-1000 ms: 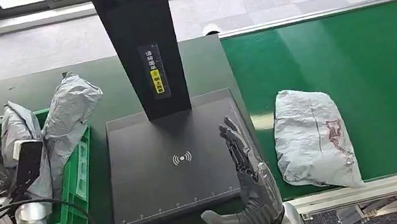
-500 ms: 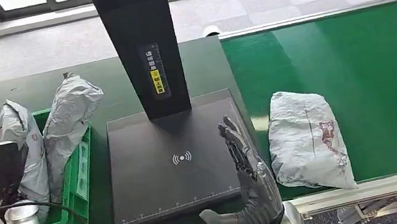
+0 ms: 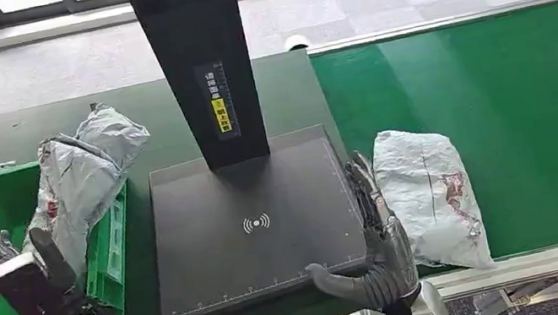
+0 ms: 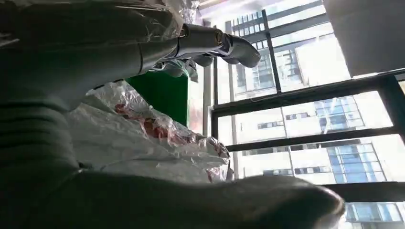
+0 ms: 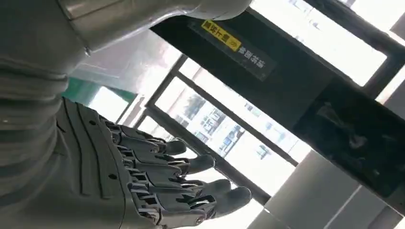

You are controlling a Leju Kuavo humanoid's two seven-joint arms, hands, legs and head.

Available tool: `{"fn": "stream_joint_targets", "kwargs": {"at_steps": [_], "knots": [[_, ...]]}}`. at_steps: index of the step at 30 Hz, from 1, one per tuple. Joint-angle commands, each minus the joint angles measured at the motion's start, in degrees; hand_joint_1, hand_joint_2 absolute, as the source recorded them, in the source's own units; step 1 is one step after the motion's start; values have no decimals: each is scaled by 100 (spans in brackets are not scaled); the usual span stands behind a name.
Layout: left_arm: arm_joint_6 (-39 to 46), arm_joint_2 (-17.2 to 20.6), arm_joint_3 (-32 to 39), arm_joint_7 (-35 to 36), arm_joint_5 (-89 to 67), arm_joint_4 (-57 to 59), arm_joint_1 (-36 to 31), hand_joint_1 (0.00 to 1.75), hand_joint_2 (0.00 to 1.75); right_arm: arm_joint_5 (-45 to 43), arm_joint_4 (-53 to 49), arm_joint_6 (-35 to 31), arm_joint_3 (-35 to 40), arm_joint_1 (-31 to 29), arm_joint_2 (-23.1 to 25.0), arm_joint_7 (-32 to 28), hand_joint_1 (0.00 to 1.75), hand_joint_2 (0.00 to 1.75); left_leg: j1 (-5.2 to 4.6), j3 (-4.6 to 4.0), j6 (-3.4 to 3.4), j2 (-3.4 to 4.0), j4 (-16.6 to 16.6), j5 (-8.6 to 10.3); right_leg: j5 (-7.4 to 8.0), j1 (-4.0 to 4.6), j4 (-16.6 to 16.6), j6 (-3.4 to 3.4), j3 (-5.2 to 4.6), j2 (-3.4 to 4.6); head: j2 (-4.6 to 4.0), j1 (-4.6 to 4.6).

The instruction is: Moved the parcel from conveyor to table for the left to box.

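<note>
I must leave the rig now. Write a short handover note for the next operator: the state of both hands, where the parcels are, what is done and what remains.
Right hand: open, fingers straight, beside the grey parcel on the green conveyor; whether it touches the parcel cannot be told.
Left hand: open, holds nothing, raised over the green box.
A grey parcel leans over the box's rim; more bags lie at the box's far left.
The black scanner plate on the table carries nothing.
Done: at least one parcel boxed.
Left: move the conveyor parcel to the table, then the left hand boxes it.
</note>
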Motion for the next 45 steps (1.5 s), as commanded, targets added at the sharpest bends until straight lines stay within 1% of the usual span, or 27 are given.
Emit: {"fn": "stream_joint_targets", "kwargs": {"at_steps": [1, 3, 4, 5, 6, 7, 8, 10, 11, 12, 13, 15, 17, 18, 19, 20, 21, 22, 25, 28, 30, 33, 37, 39, 40, 43, 45], "knots": [[11, -380, -201, 553, -1039, -275, 155, 0, 0, 161, -138, -1, -377, 182, 135, 191, 0, 175, 0, 10, 3, -17, -7, -3, -9, 2, -7, -2, 17, -21, 0, 0], [11, -351, -281, 730, -1164, -206, 113, 0, 0, 216, -89, -21, -442, 182, 127, 240, 0, 175, -2, 14, 4, -7, -10, -4, -9, 1, -9, -3, 18, -12, 0, 0], [11, -281, -480, 711, -1022, -232, 128, 0, 0, 599, 10, -112, -615, 165, 145, 567, 0, 175, 1, 8, 1, -6, -5, -3, -7, 2, -5, -3, 11, -9, 0, 0], [11, -275, -519, 711, -1002, -273, 149, 0, 0, 591, 18, -129, -670, 154, 112, 562, 0, 175, 1, 13, 2, -6, -10, -3, -7, 2, -9, -4, 16, -12, 0, 0], [-142, -173, -797, 409, -589, -502, 257, 0, 0, 1529, 190, -373, -972, 124, 118, 1193, 0, 175, 1, 4, 3, -9, -5, -2, -6, 1, -5, -2, 9, -13, 0, 0], [-340, -81, -1004, 392, -228, -709, 368, 0, 0, 1708, 352, -431, -1140, 69, 10, 1365, 0, 175, 2, 9, 3, -11, -9, -2, -6, 3, -10, -3, 15, -16, 0, 0], [-338, -33, -1061, 396, -193, -768, 413, 0, 0, 1679, 448, -463, -1232, 33, -47, 1341, 0, 175, 2, 11, 3, -6, -8, -3, -5, 2, -10, -2, 15, -11, 0, 0], [-497, 23, -1165, 265, 317, -896, 495, 0, 0, 2194, 699, -675, -1565, -29, -98, 1620, 0, 175, 3, 12, 4, -5, -11, -3, -3, 3, -14, 0, 18, -8, 0, 0], [-659, 13, -1174, 123, 717, -969, 543, 0, 0, 3068, 850, -814, -1838, -56, -117, 2111, 0, 175, 3, 22, 6, -3, -20, -4, -3, 2, -24, -1, 28, -8, 0, 0], [-775, 46, -1228, -43, 1029, -1013, 639, 0, 0, 3639, 1059, -824, -2070, -106, -226, 2532, 0, 175, 3, 15, 4, -3, -12, -3, -3, 0, -15, 0, 21, -6, 0, 0], [-764, 52, -1244, -56, 1047, -1016, 657, 0, 0, 3572, 1104, -853, -2110, -110, -262, 2515, 0, 175, 2, 24, 7, -8, -22, -2, -3, -1, -26, 0, 33, -13, 0, 0], [-827, 62, -1270, -122, 1198, -1029, 680, 0, 0, 3658, 1195, -782, -2189, -136, -301, 2604, 0, 175, 3, 27, 9, 1, -22, -7, -3, -2, -26, 0, 33, -5, 0, 0], [-980, 94, -1351, -165, 1379, -1031, 703, 0, 0, 3852, 1379, -492, -2343, -185, -420, 2839, 0, 175, 3, 30, 11, 0, -23, -9, -5, -4, -26, 0, 36, -6, 0, 0], [-975, 94, -1361, -165, 1379, -1027, 704, 0, 0, 3851, 1447, -494, -2375, -206, -439, 2843, 0, 175, 4, 17, 15, -5, -14, -11, -7, -4, -18, 4, 25, -9, 0, 0], [-1194, 154, -1475, -178, 1482, -1018, 698, 0, 0, 4390, 1615, -416, -2522, -243, -489, 3138, 0, 175, 1, 28, 16, -4, -23, -11, -9, -6, -25, 5, 35, -10, 0, 0], [-1304, 172, -1526, -211, 1507, -972, 674, 0, 0, 4996, 1823, -232, -2678, -307, -536, 3536, 0, 175, 2, 17, 15, -3, -14, -11, -9, -6, -16, 7, 24, -8, 0, 0], [-1354, 170, -1563, -235, 1510, -929, 652, 0, 0, 5038, 2073, -283, -2769, -397, -615, 3553, 0, 175, 4, 26, 16, -5, -21, -11, -9, -4, -26, 6, 35, -11, 0, 0], [-1390, 176, -1574, -257, 1521, -910, 642, 0, 0, 5044, 2203, -214, -2661, -396, -852, 3851, 0, 175, 2, 17, 16, -6, -16, -10, -9, -6, -19, 8, 24, -10, 0, 0], [-1419, 185, -1571, -284, 1549, -783, 582, 0, 0, 5044, 2687, -320, -2930, -591, -935, 3748, 0, 175, 4, 29, 20, -3, -23, -11, -7, -3, -31, 10, 38, -10, 0, 0], [-1478, 240, -1587, -328, 1590, -649, 519, 0, 0, 5012, 3208, -192, -3175, -786, -1036, 3609, 0, 175, 3, 23, 20, -5, -21, -12, -7, -7, -28, 11, 35, -11, 0, 0], [-1453, 304, -1613, -390, 1627, -544, 511, 0, 0, 4683, 4044, -215, -3265, -1213, -1157, 3377, 0, 175, 1, 28, 20, 0, -23, -12, -7, -9, -28, 10, 34, -7, 0, 0], [-1420, 339, -1639, -471, 1673, -392, 469, 0, 0, 4753, 4921, -485, -3260, -1666, -1262, 3423, 0, 175, 0, 29, 20, 17, -23, -12, 0, -9, -29, 10, 32, 10, 0, 0], [-1419, 350, -1632, -472, 1673, -389, 473, 0, 0, 4750, 4938, -487, -3255, -1666, -1248, 3420, 0, 175, -2, 17, 18, 8, -11, -13, -8, -12, -13, 11, 19, -1, 0, 0], [-1419, 350, -1632, -472, 1673, -389, 473, 0, 0, 4750, 4938, -487, -3255, -1666, -1248, 3420, 0, 175, 1, 30, 17, 7, -22, -14, -9, -9, -24, 6, 34, -6, 0, 0], [-1419, 350, -1632, -472, 1673, -389, 473, 0, 0, 4750, 4938, -487, -3255, -1666, -1248, 3420, 0, 175, -3, 18, 18, 9, -11, -15, -11, -13, -11, 10, 20, -1, 0, 0], [-1408, 373, -1665, -469, 1695, -274, 352, 0, 0, 4582, 5403, -364, -3205, -1927, -1235, 3217, 0, 175, -1, 32, 17, 12, -22, -16, -11, -9, -22, 6, 33, 0, 0, 0], [-1366, 379, -1689, -502, 1701, -131, 237, 0, 0, 4502, 5903, -498, -3162, -2160, -1260, 3112, 0, 175, -1, 35, 18, 17, -23, -16, -9, -9, -24, 6, 35, 5, 0, 0]]}}
